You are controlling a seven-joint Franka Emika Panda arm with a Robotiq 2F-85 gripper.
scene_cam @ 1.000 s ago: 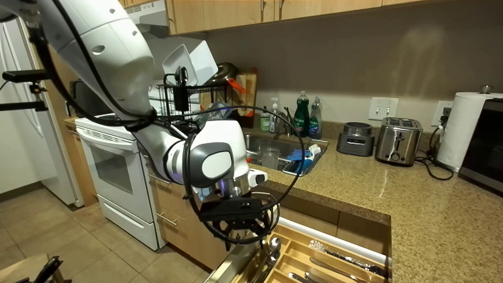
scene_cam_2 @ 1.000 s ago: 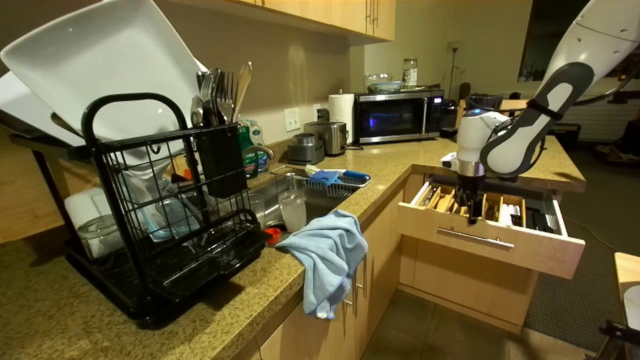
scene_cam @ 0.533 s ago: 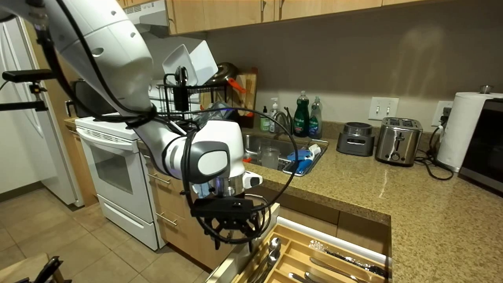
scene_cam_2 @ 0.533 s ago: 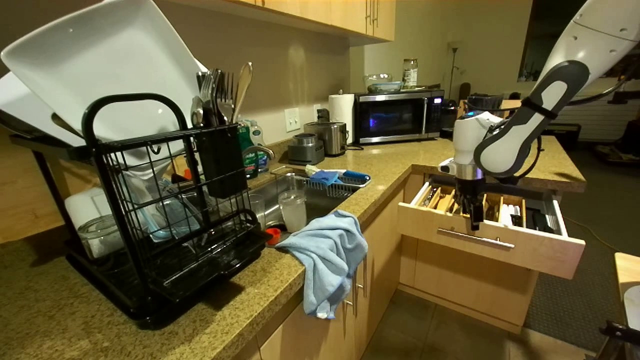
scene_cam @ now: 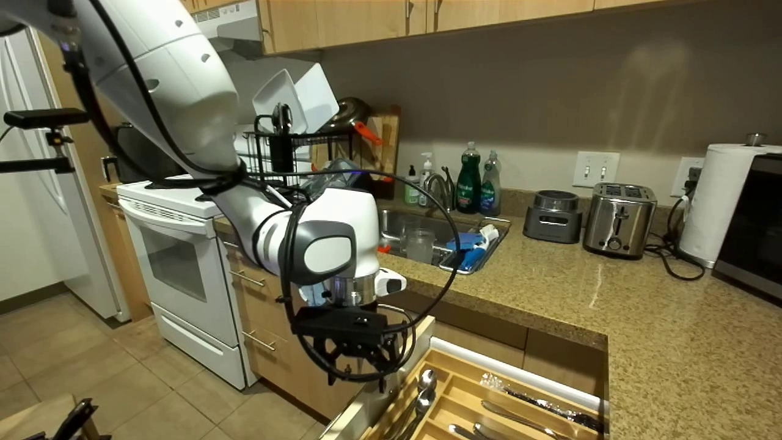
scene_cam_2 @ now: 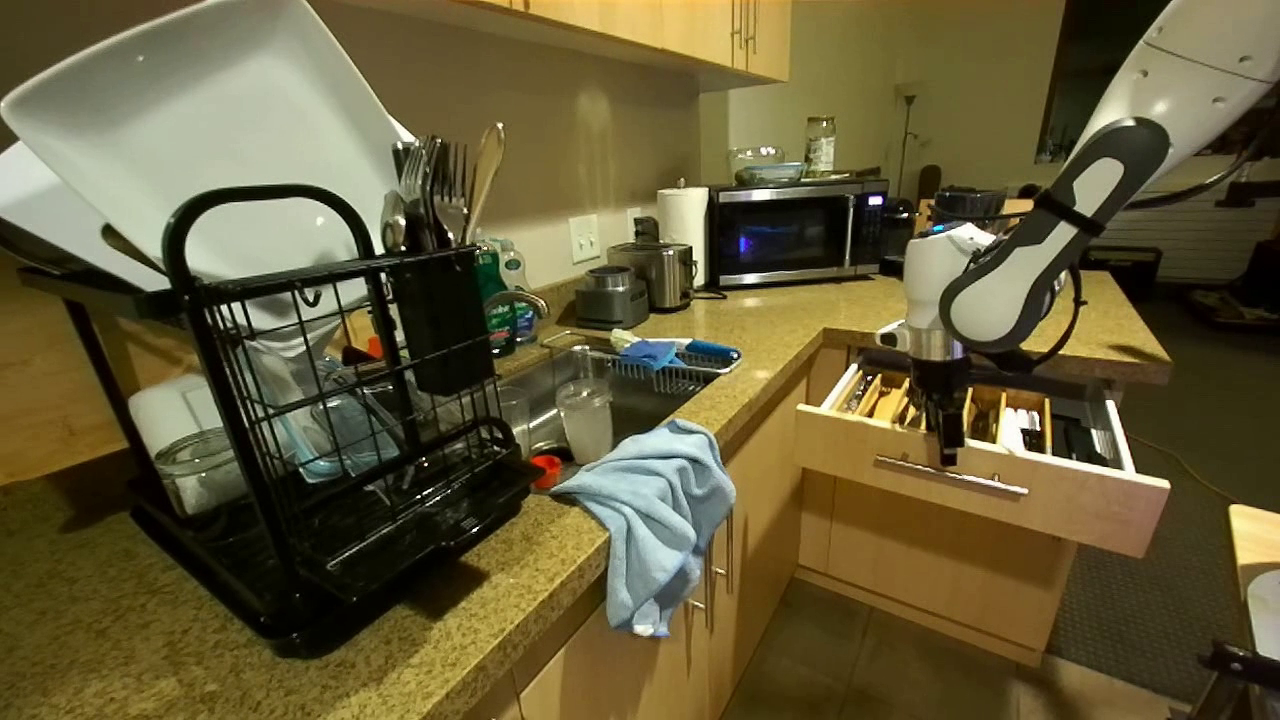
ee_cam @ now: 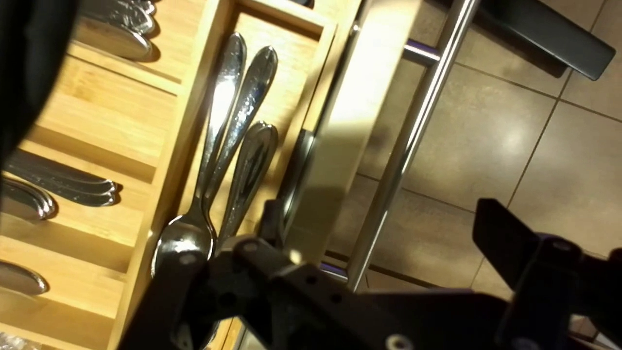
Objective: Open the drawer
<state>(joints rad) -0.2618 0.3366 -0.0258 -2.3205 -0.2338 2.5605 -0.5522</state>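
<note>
The drawer [scene_cam_2: 1090, 505] stands pulled out under the counter; its front panel's rim also shows in the wrist view [ee_cam: 357, 82]. Its silver bar handle [scene_cam_2: 950, 475] runs along the outer face and shows in the wrist view [ee_cam: 422, 126]. A wooden cutlery organizer [scene_cam: 449, 391] with spoons [ee_cam: 243, 104] and knives lies inside. My gripper [scene_cam: 357, 381] points down at the front panel, open and empty. In the wrist view [ee_cam: 381, 211] one finger is on the inner side of the panel, the other outside beyond the handle. Whether the inner finger touches the panel cannot be told.
The granite counter [scene_cam: 550, 287] edges the drawer opening. A sink [scene_cam: 394, 223], toaster [scene_cam: 620, 220] and microwave [scene_cam_2: 790, 235] are along the wall. A blue towel [scene_cam_2: 665, 520] hangs over the counter edge near a dish rack [scene_cam_2: 290, 400]. A cable loops around my wrist.
My gripper has moved outward from over the drawer's inside to over its front panel, and slightly lower. It stays open. The drawer has not visibly moved.
</note>
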